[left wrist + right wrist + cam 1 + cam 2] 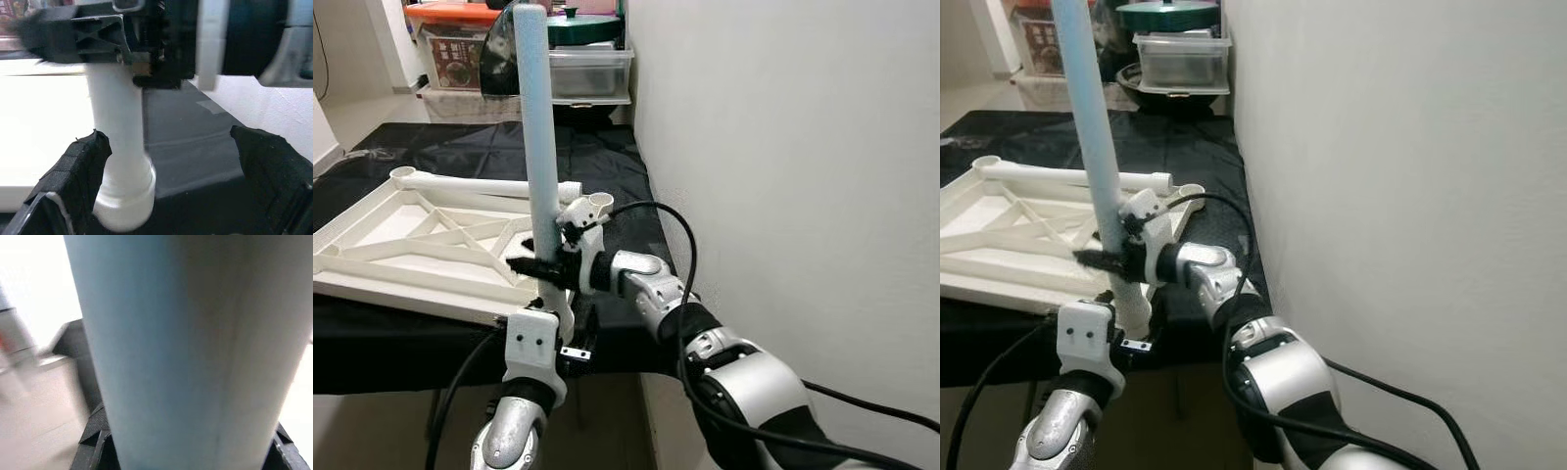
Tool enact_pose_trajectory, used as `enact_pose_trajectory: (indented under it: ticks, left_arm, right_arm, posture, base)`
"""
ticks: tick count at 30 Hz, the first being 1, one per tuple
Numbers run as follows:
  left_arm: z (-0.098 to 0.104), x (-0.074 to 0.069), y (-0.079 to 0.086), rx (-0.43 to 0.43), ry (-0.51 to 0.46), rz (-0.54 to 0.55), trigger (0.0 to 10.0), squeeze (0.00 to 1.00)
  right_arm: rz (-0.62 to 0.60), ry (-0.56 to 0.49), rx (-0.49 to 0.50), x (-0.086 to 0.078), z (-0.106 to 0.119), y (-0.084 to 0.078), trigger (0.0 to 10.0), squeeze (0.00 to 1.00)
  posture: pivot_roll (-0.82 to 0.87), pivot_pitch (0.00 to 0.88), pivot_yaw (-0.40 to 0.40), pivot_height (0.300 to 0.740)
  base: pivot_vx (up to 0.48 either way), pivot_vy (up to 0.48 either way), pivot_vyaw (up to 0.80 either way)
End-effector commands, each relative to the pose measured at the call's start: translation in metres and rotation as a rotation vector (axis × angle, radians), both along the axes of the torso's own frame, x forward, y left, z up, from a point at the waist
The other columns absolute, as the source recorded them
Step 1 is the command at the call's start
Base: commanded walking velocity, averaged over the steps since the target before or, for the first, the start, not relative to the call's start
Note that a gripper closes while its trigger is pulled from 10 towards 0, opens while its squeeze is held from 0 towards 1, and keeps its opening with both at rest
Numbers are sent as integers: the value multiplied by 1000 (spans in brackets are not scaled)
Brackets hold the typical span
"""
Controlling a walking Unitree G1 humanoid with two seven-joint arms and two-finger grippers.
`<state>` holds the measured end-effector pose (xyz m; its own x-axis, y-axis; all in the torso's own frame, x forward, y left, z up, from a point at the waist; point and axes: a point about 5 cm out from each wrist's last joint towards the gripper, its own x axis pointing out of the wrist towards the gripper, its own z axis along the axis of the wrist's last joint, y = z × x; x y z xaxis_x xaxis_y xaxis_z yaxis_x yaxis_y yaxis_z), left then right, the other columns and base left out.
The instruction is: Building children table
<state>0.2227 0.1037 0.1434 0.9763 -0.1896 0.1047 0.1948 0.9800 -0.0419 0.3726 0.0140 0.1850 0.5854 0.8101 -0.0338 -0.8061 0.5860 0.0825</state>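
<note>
Pinched a pale blue table leg (536, 117) upright with the right gripper (543, 264), black fingers pressed against the tube low on its length, arm reaching in from the right along a white wall (783, 147). Stood the leg at the near right corner of an upturned white tabletop (401, 245), foot end high above the table, white collared end down beside the tabletop's rim. Kept the left gripper (176, 166) just below the right one, raised from under the table's near edge, fingers (80, 171) spread wide to either side of the leg's white base; could not tell whether either pad touched it. Spanned most of the table with the tabletop, ribbed underside facing up, resting on a black cloth (480, 147) draped over the near edge. Showed a second leg (480, 184), white, lying flat along the tabletop's far edge, open end pointing toward the far right corner. Looped a black cable (675, 235) from the right wrist back over the silver forearm. Stacked clear storage boxes (592, 70) on the floor beyond the table's far edge, against the wall. Blurred the right wrist view with the blue tube pressed close to the lens.
</note>
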Motion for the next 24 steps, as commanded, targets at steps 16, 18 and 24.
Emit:
enact_pose_trajectory:
  ticks: [16,18,24]
  left_arm:
    - [-3,0,-2,14,12,-16,10000,0]
    - [-4,0,-1,17,16,-15,10000,0]
    - [-3,1,0,18,13,-10,10000,0]
  right_arm:
    - [-955,193,112,20,-19,-59,10000,0]
    - [-855,161,139,20,-13,-48,10000,1000]
    - [-623,90,226,17,3,-27,10000,0]
  posture:
    - [-11,0,-56,740]
    - [-11,0,-56,740]
    - [-7,0,-53,740]
  base:
    - [0,0,0]
    - [0,0,0]
    - [0,0,0]
